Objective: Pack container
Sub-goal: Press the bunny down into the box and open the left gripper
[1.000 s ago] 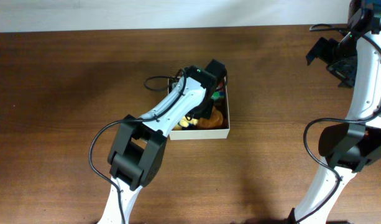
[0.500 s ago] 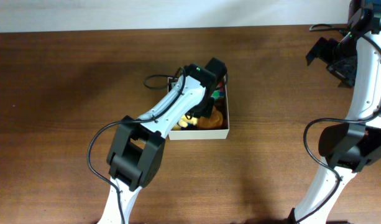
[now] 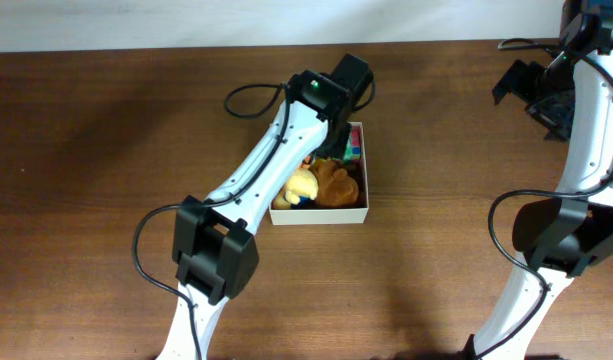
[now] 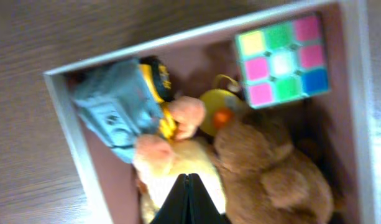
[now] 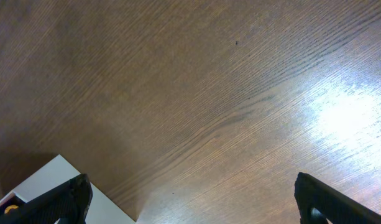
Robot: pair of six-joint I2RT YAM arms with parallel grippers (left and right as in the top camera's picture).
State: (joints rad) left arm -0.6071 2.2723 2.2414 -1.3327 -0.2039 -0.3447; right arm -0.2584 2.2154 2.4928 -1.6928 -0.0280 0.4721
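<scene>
The container [image 3: 320,215] is a flat square box with white walls and a red-brown inside. It sits near the middle of the brown tabletop [image 3: 106,150]. It is full of toys. A cube with coloured squares [image 4: 280,59] lies in its far right corner. A grey-blue toy [image 4: 119,109] with a yellow and black part is on the left side, and a small round yellow toy [image 4: 218,109] lies between it and the cube. Nearer to us a brown teddy bear [image 4: 271,168] lies on the right, touching a soft pale yellow toy [image 4: 178,165] on its left. The left arm [image 3: 276,165] reaches from the near edge of the tabletop across the left side of the box. The left fingers [image 4: 186,194] hang above the soft yellow toy. They are pressed tight together with nothing between them. The right arm [image 3: 596,110] is far off on the right side, well apart from the box. The right fingers [image 5: 66,200] are spread wide over bare wood and grip nothing.
</scene>
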